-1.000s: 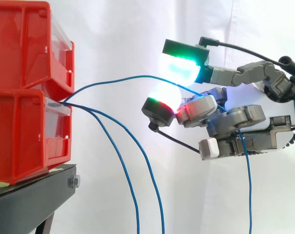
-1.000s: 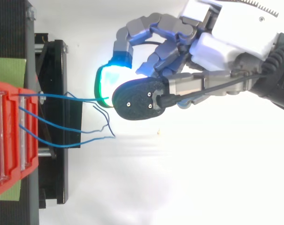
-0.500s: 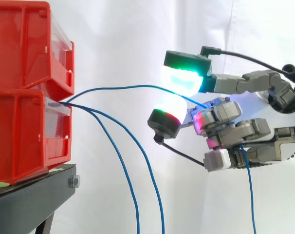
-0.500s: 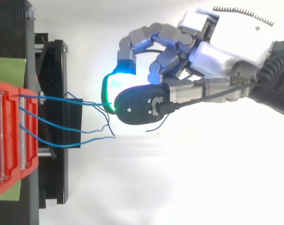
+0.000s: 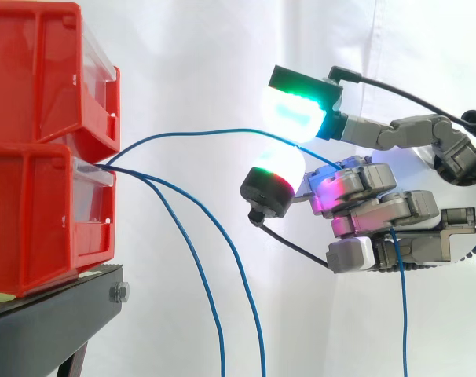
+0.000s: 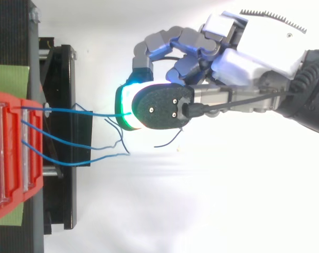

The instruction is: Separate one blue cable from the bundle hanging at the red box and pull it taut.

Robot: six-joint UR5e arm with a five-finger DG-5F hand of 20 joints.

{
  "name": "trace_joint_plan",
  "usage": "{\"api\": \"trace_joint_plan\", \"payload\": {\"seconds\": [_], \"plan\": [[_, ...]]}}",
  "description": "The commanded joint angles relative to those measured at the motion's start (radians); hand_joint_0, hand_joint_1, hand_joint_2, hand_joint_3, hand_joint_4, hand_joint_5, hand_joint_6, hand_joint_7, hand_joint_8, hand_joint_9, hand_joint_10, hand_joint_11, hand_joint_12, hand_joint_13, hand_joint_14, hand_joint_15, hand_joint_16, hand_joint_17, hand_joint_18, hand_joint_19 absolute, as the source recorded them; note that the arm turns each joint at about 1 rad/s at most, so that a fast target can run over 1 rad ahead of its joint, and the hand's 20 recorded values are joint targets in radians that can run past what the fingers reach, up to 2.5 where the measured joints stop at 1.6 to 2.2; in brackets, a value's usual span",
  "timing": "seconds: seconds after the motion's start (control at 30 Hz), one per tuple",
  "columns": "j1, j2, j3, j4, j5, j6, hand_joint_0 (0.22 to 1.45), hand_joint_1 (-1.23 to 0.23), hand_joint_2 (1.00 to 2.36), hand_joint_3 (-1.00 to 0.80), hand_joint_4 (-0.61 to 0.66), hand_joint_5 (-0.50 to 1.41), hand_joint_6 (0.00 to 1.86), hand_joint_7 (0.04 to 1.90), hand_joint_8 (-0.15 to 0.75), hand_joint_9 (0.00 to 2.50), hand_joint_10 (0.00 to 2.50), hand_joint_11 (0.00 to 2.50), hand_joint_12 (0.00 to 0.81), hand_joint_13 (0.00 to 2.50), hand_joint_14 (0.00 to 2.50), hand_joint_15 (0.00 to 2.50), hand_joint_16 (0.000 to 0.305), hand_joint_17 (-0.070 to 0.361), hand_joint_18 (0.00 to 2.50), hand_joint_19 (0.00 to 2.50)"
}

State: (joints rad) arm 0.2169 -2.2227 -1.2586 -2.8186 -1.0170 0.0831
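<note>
Already the fingers (image 5: 354, 182) of the grey robot hand (image 6: 238, 52) curl round one thin blue cable (image 5: 199, 133), clear of two loose blue cables (image 5: 235, 259) hanging below them, but it arcs slack to the red plastic bin (image 5: 34, 212): tautening remains.

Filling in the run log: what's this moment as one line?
hand: shut on blue cable | blue cable: arcs slack from red box, not taut | other cables: hang loose

Bins (image 5: 34, 157) stacked on stand (image 5: 57, 318), left; robot hand (image 5: 395, 208) right; cable (image 5: 199, 133) between.
</note>
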Motion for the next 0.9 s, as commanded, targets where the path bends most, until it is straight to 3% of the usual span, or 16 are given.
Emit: {"api": "trace_joint_plan", "payload": {"seconds": [0.0, 0.23, 0.4, 0.67, 0.73, 0.87], "plan": [[-0.001, 0.000, 0.001, 0.001, 0.000, -0.002, 0.53, -0.65, 1.00, -0.50, 0.25, -0.25, 0.91, 1.16, 0.330, 1.01, 1.34, 1.59, 0.301, 1.35, 2.12, 1.01, 0.039, 0.088, 1.22, 0.99], [0.004, 0.000, -0.001, 0.001, 0.005, -0.008, 0.52, -0.77, 1.00, -0.50, 0.25, -0.25, 0.91, 1.13, 0.343, 1.00, 1.44, 1.54, 0.304, 1.36, 2.15, 1.01, 0.040, 0.090, 1.25, 0.99], [0.006, 0.000, 0.001, 0.001, 0.006, -0.014, 0.64, -0.63, 1.00, -0.50, 0.23, -0.25, 0.91, 1.17, 0.320, 1.02, 1.42, 1.59, 0.293, 1.34, 2.16, 1.03, 0.035, 0.078, 1.22, 1.04], [0.007, 0.000, 0.001, 0.001, 0.012, -0.014, 0.60, -0.57, 1.00, -0.50, 0.23, -0.25, 0.91, 1.17, 0.322, 1.03, 1.41, 1.61, 0.286, 1.34, 2.19, 1.01, 0.035, 0.078, 1.21, 1.05], [0.007, 0.000, 0.001, 0.001, 0.012, -0.014, 0.64, -0.52, 1.00, -0.50, 0.23, -0.24, 0.91, 1.19, 0.316, 1.05, 1.40, 1.62, 0.286, 1.34, 2.18, 1.02, 0.034, 0.077, 1.21, 1.05], [0.007, 0.000, 0.001, 0.001, 0.012, -0.014, 0.66, -0.59, 1.02, -0.30, 0.20, -0.24, 0.92, 1.24, 0.323, 1.06, 1.40, 1.63, 0.293, 1.34, 2.17, 1.02, 0.035, 0.078, 1.22, 1.05]]}}
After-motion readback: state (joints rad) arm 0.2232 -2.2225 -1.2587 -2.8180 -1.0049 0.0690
